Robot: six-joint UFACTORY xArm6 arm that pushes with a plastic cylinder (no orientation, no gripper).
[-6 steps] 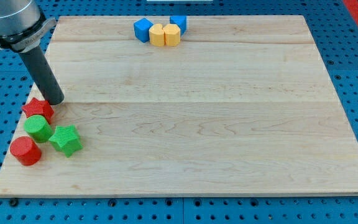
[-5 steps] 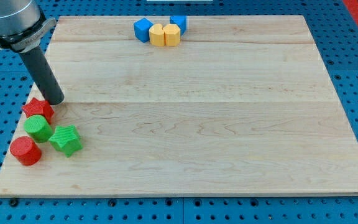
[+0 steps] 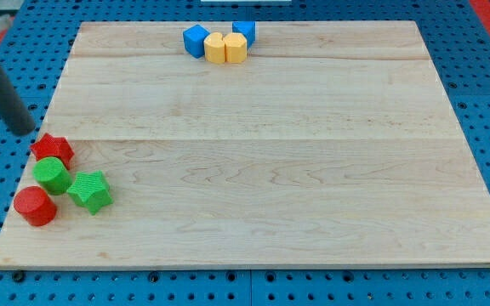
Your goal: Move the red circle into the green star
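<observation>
Camera view shows my tip (image 3: 25,132) off the wooden worktop (image 3: 270,170), up-left of the red circle block (image 3: 34,206); no gripper exists to judge. That circle sits just left of the green star block (image 3: 90,190), probably awaiting a rightward shove.

The board (image 3: 253,153) is pale wood, smooth and matt, its grain running lengthwise. Around the board lies a blue perforated panel (image 3: 483,85), plastic-looking. On the board, the red circle (image 3: 34,206) and green star (image 3: 89,190) look matt plastic, finely ribbed.
</observation>
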